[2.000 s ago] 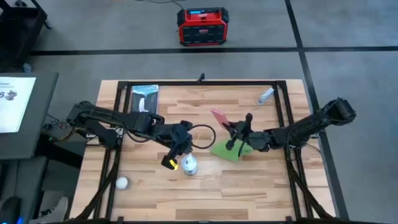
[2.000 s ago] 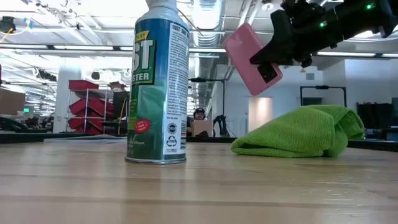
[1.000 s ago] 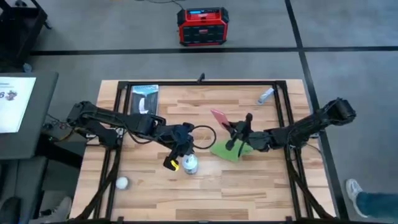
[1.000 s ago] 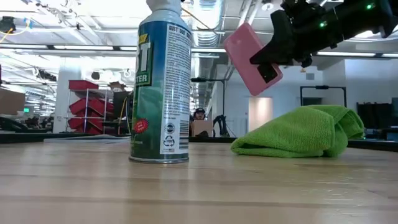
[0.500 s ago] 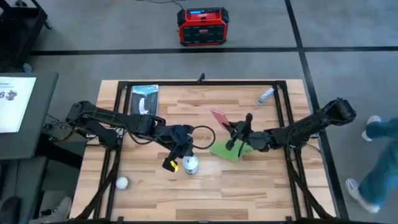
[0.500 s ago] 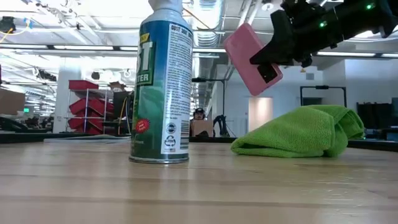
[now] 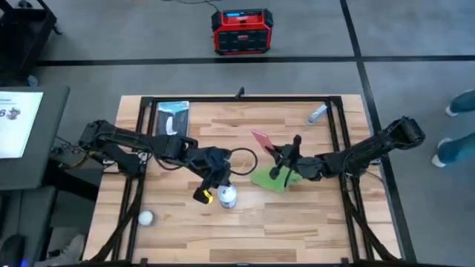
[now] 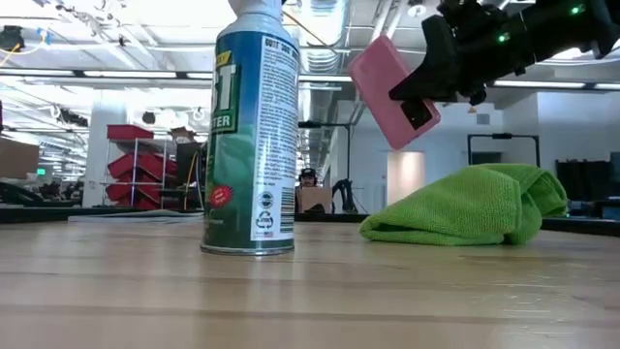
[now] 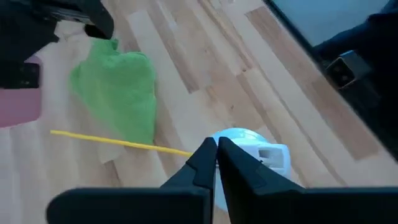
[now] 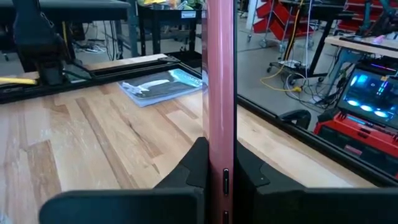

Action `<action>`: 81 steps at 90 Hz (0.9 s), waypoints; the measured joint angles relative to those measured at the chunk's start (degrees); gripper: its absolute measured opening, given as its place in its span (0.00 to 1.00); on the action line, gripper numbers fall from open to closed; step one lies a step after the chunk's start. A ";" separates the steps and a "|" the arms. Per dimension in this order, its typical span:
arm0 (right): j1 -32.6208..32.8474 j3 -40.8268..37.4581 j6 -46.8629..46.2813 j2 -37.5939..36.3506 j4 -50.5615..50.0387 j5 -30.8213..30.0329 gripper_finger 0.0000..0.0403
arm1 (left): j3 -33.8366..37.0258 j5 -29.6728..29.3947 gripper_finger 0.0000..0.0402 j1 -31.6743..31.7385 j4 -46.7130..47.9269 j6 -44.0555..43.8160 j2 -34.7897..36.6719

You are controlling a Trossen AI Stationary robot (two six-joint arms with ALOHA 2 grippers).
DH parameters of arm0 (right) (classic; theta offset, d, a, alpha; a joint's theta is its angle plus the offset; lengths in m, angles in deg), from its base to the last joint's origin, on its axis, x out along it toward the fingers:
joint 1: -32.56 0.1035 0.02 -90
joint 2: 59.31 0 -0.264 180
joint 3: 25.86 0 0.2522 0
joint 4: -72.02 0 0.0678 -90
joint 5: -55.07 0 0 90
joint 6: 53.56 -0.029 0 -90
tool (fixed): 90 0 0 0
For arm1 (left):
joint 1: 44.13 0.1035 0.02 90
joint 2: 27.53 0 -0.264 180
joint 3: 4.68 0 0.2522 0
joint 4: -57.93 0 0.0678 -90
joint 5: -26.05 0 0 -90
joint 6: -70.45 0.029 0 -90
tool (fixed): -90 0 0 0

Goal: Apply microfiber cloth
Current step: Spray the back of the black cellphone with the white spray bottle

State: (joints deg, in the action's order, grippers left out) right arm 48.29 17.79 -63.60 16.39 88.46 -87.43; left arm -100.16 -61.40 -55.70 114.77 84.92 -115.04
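Note:
The green microfiber cloth [image 7: 273, 179] [image 8: 470, 206] lies bunched on the wooden table, right of centre. Above it my right gripper [image 7: 284, 158] [image 10: 219, 155] is shut on a pink phone [image 8: 387, 87]. A blue-green spray can [image 8: 250, 136] with a white cap [image 9: 249, 158] and a yellow straw [image 9: 112, 142] stands upright left of the cloth. My left gripper [image 9: 216, 148] [image 7: 215, 178] is shut, its tips at the can's cap. My left gripper has its shut fingertips at the edge of the can's white cap [image 9: 233, 140], coming from the table's left and slanting down. I cannot tell whether they touch it. My right gripper pinches the phone's lower end [image 8: 415, 109] between its two fingers, one on each flat face [image 10: 219, 134]. It comes from the table's right. The phone is lifted clear above the cloth and tilts up toward the table's left.
A flat plastic-wrapped packet [image 7: 172, 117] lies at the far left, a white ball [image 7: 145, 218] near the front left, and a small grey tube [image 7: 318, 113] at the far right. Black frame rails [image 7: 237, 98] border the table. A person's legs [image 7: 456, 130] pass on the right.
The spray can slid slightly toward the table's right and turned a little about its axis early on, then stood still. My right gripper, the phone and the cloth have kept still. A person has walked past the table's right side.

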 joint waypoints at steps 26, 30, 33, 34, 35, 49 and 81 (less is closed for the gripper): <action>0.05 0.04 0.00 0.00 -0.23 0.04 0.03 | -9.54 -2.60 0.00 0.08 9.03 1.43 0.89; 0.06 0.04 0.00 0.00 -0.31 0.02 0.03 | -9.81 -2.60 0.00 0.08 9.42 1.39 0.88; 0.06 0.04 0.00 0.00 -0.28 0.04 0.03 | -9.81 -2.60 0.00 0.22 9.51 1.37 0.88; 0.05 0.04 0.00 -0.01 -0.27 0.04 0.03 | -9.81 -2.60 0.00 0.29 9.56 1.36 0.88; 0.06 0.04 0.00 -0.01 -0.27 0.04 0.03 | -9.81 -2.60 0.00 0.36 9.63 1.35 0.88; 0.05 0.04 -0.04 0.00 -0.43 0.04 0.03 | -9.85 -2.24 0.00 0.87 10.74 0.67 -0.95; 0.78 0.04 -0.61 0.00 -1.24 0.04 0.03 | -10.30 3.46 0.00 1.11 11.60 0.22 -8.92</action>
State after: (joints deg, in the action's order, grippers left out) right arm 49.07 17.84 -64.21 16.39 87.22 -87.40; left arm -110.47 -57.95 -54.59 126.37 85.14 -123.95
